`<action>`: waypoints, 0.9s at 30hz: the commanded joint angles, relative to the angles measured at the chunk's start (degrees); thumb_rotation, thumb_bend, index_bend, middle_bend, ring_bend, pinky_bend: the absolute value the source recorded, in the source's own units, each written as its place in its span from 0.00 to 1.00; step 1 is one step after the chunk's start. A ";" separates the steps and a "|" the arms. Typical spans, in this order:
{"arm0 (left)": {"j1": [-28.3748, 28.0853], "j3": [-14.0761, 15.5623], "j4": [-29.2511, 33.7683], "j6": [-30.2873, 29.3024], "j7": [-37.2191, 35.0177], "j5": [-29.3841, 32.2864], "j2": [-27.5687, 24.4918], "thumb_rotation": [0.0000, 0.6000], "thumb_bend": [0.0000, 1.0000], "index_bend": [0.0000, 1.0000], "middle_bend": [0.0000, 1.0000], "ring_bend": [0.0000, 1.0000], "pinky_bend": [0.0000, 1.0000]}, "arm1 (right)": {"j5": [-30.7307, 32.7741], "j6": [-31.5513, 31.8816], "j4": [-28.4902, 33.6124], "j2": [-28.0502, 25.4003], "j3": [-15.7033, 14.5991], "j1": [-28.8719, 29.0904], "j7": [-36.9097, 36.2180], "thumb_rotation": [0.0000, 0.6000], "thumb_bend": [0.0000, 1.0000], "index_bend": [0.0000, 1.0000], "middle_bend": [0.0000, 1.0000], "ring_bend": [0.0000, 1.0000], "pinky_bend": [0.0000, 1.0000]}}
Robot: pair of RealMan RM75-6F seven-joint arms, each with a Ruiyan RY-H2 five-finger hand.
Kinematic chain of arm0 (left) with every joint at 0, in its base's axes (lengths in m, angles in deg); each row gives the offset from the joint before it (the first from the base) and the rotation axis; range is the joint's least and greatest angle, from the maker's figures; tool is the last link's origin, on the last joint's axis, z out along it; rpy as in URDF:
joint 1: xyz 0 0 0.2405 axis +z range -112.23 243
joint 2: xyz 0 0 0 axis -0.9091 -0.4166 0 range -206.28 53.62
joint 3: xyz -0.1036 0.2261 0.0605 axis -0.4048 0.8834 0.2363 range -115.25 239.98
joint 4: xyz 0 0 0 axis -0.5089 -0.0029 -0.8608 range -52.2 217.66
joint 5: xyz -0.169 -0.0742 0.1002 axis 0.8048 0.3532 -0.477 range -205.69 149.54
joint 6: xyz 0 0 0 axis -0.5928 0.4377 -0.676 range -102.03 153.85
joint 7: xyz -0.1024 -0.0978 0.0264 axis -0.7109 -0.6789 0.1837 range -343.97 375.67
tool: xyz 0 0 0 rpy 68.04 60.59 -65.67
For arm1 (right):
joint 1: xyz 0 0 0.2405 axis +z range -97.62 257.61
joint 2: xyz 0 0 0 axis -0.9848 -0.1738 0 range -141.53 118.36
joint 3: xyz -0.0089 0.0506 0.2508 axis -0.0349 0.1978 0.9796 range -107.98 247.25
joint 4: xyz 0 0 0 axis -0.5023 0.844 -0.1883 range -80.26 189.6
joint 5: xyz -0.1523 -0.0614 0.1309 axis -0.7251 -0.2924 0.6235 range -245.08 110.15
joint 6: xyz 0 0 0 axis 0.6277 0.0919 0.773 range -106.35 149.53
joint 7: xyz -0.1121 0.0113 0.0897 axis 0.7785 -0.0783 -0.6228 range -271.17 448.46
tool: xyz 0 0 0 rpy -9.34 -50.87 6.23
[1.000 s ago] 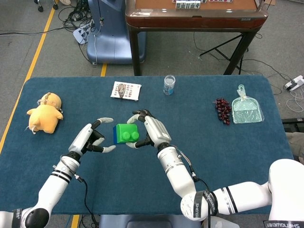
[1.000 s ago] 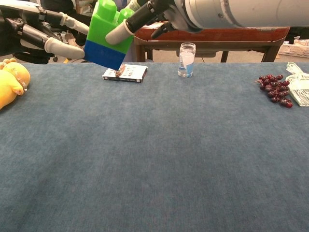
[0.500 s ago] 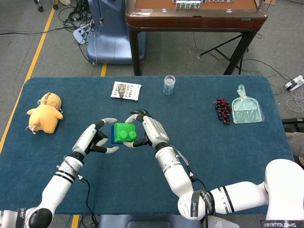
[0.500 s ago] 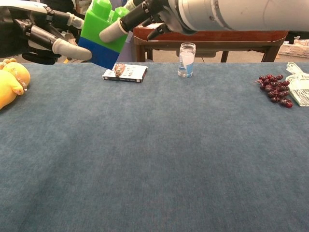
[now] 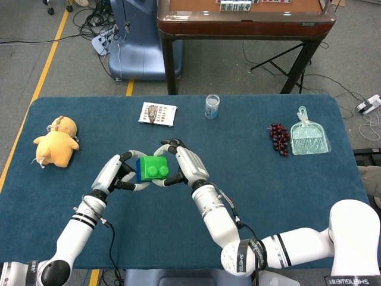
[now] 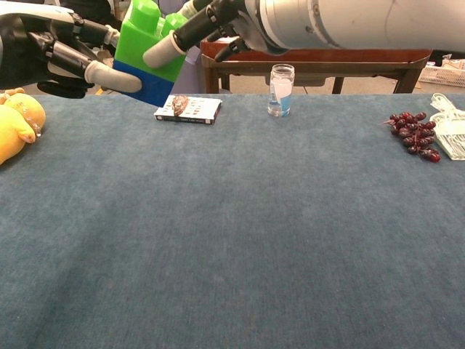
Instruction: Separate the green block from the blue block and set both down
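The green block (image 5: 157,167) sits joined on top of the blue block (image 5: 140,169), and the pair is held in the air over the left middle of the blue table (image 5: 268,196). My right hand (image 5: 182,166) grips the green block from the right, with a finger across its face (image 6: 171,49). My left hand (image 5: 117,174) closes on the blue block from the left. In the chest view a left fingertip (image 6: 120,77) presses the blue block (image 6: 149,86) below the green block (image 6: 142,43). The pair is tilted.
A yellow plush toy (image 5: 56,140) lies at the table's left edge. A small booklet (image 5: 158,113) and a glass jar (image 5: 212,106) stand at the back. Grapes (image 5: 278,138) and a teal dustpan (image 5: 309,138) lie at the right. A brown table (image 5: 244,18) stands beyond.
The right hand carried the joined blocks a little leftward. The left hand came in from the left and its fingers closed onto the blue block.
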 commanded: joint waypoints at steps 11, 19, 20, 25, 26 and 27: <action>0.91 -0.38 -0.21 0.12 -1.87 -0.77 0.68 1.00 0.03 0.67 1.00 1.00 1.00 | 0.21 -0.47 -0.22 0.26 -0.01 -0.18 -0.24 1.00 0.16 0.55 0.15 0.00 0.08; 1.54 -0.09 -0.76 -1.02 -1.89 -1.34 1.87 1.00 0.09 0.79 1.00 1.00 1.00 | 0.26 -0.87 -0.14 0.04 0.16 -0.59 -0.73 1.00 0.16 0.55 0.15 0.00 0.08; 1.59 -0.05 -0.83 -1.07 -1.88 -1.32 1.98 1.00 0.10 0.80 1.00 1.00 1.00 | 0.22 -0.85 -0.09 -0.02 0.18 -0.65 -0.77 1.00 0.16 0.55 0.15 0.00 0.08; 2.03 0.09 -1.21 -1.85 -1.85 -1.75 2.79 1.00 0.12 0.84 1.00 1.00 1.00 | 0.27 -1.15 0.15 -0.28 0.19 -1.04 -1.20 1.00 0.16 0.55 0.15 0.00 0.08; 2.12 0.08 -1.27 -2.11 -1.85 -1.86 2.97 1.00 0.12 0.85 1.00 1.00 1.00 | 0.30 -1.24 0.17 -0.32 0.17 -1.11 -1.27 1.00 0.16 0.55 0.15 0.00 0.08; 2.21 0.12 -1.34 -2.37 -1.74 -1.97 3.20 1.00 0.13 0.86 1.00 1.00 1.00 | 0.32 -1.34 0.17 -0.35 0.11 -1.16 -1.33 1.00 0.16 0.55 0.15 0.00 0.08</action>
